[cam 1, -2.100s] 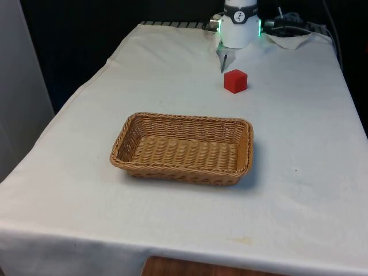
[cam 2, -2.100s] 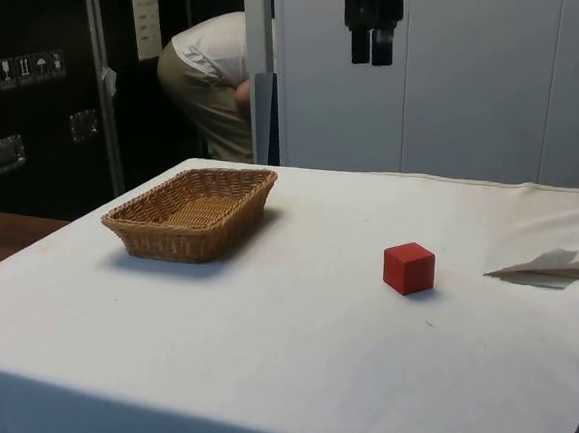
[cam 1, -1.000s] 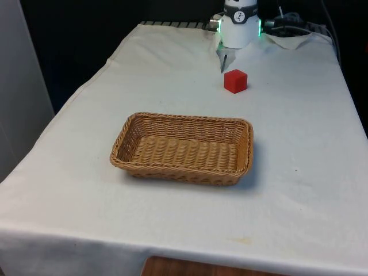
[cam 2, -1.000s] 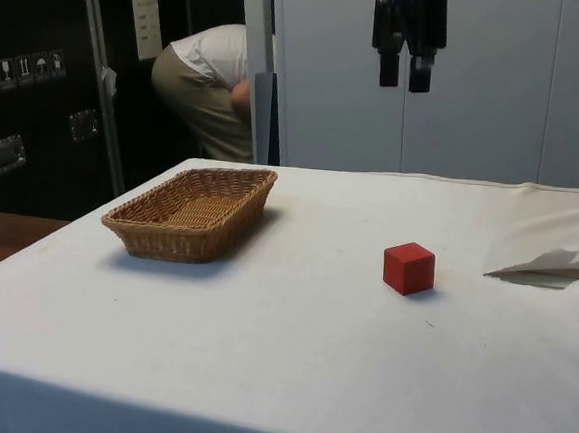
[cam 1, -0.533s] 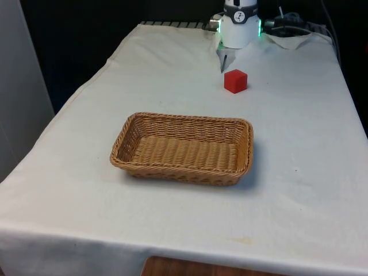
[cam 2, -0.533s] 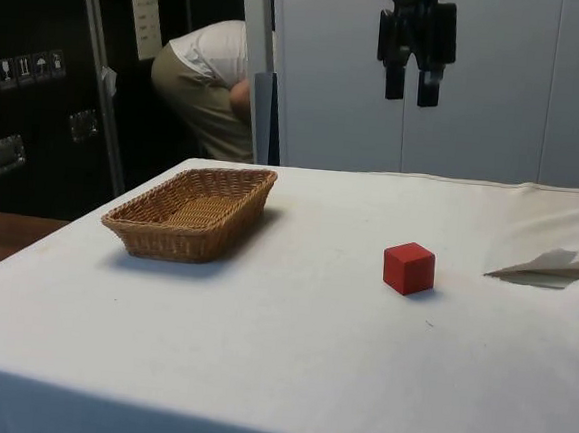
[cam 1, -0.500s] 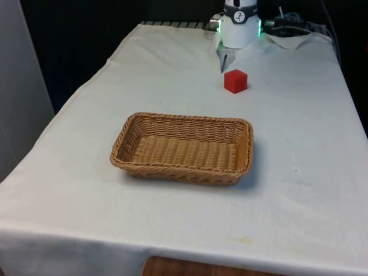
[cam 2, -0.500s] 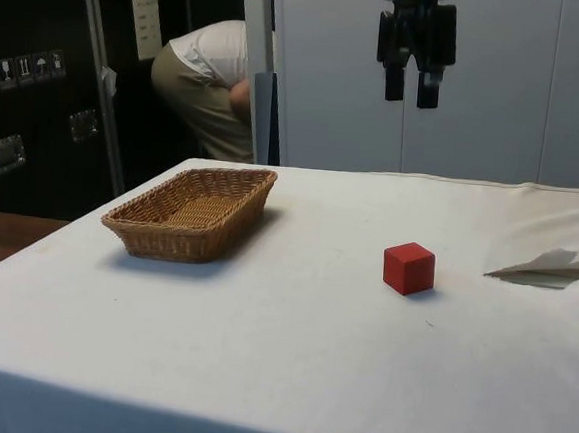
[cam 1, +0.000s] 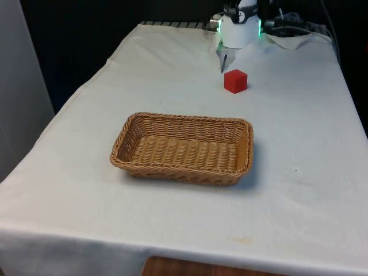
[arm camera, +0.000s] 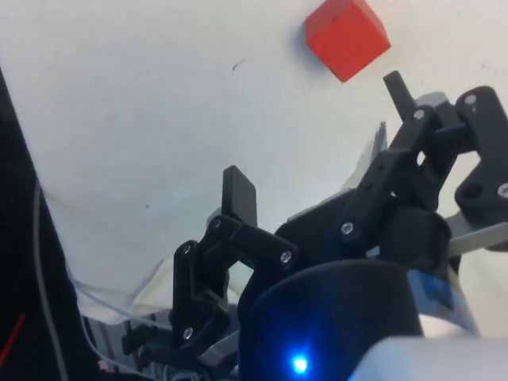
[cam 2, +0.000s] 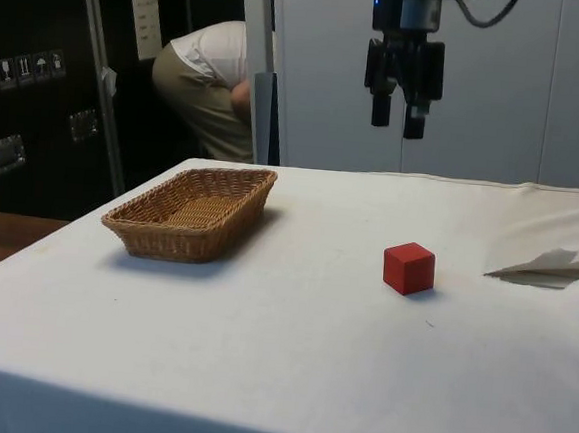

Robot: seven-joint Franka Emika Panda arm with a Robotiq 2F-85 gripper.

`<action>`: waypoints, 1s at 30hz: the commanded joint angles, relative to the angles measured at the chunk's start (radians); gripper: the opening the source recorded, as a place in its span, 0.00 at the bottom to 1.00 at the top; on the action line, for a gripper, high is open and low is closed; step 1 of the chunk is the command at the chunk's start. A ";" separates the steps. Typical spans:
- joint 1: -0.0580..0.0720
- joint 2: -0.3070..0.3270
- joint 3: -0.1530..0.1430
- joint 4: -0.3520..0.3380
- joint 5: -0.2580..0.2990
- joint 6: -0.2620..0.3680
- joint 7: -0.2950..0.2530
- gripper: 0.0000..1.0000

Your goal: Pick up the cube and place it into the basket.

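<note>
- Step in hand: the approach. The gripper (cam 2: 395,117) is hanging high above the table (cam 1: 299,190), fingers (arm camera: 239,195) spread apart and holding nothing.
- The cube (cam 1: 236,81) is resting on the cloth near the table's far edge, toward the front view's right, well apart from the basket (cam 1: 183,148).
- The basket is sitting near the table's middle, closer to the near edge, and is carrying nothing.
- In the side view the gripper is hovering well above the cube (cam 2: 408,267) and slightly to the basket's (cam 2: 192,212) side of it; in the wrist view the cube (arm camera: 346,36) is lying beyond the fingertips, not between them.
- Next move, as judged: the gripper is needing to shift over the cube, line its open fingers up with two opposite faces, and descend until they straddle it before closing.
- Against the earlier frames: the gripper is sitting lower than half a second ago and has travelled from nearer the basket toward the cube; cube and basket are lying where they were.
- A person (cam 2: 208,85) is bending over beyond the table's far side in the side view.
</note>
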 commanded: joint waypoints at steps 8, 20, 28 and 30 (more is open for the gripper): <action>0.000 0.021 0.000 -0.033 0.000 0.080 -0.056 1.00; 0.002 0.062 -0.002 -0.067 0.002 0.184 -0.142 1.00; 0.000 0.066 -0.007 -0.076 0.001 0.190 -0.146 1.00; -0.002 0.070 -0.011 -0.083 -0.002 0.192 -0.148 1.00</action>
